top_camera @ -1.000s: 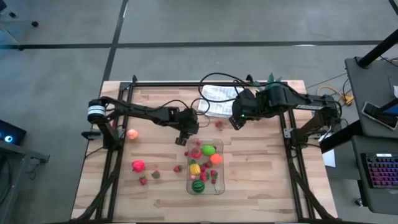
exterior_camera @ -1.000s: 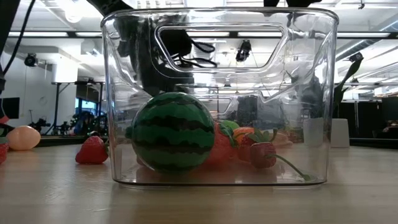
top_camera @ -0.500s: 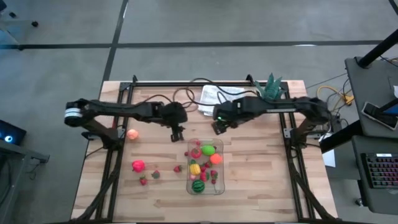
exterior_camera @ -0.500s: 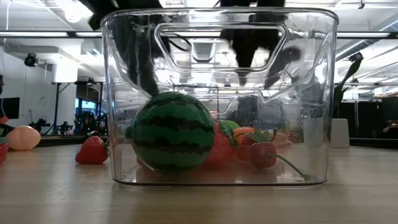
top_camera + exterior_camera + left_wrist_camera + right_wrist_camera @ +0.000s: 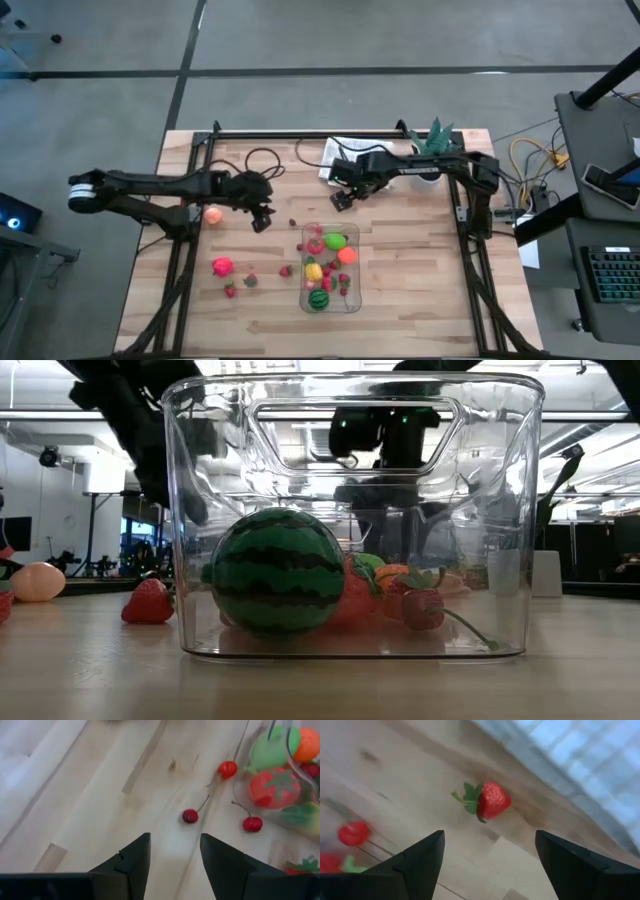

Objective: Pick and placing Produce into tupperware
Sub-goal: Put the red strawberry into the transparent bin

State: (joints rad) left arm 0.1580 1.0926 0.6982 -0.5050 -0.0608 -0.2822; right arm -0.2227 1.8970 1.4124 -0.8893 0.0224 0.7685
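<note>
Tabletop—one tupperware [image 5: 330,268], two empty end effectors: right [image 5: 489,851] wide, left [image 5: 171,850] narrower.

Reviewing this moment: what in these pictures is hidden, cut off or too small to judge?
- Low view: fruit behind the striped dark-green toy melon in the clear plastic tupperware is mostly covered by it.
- High view: the small red pieces on the wooden table are too tiny to name.
- Right wrist view: the red toy strawberry is clear; the white cloth beyond is blurred and cut by the edge.

Apart from the maker's name on the right arm, no readable text, label, brand, number or sign shows in any view.
</note>
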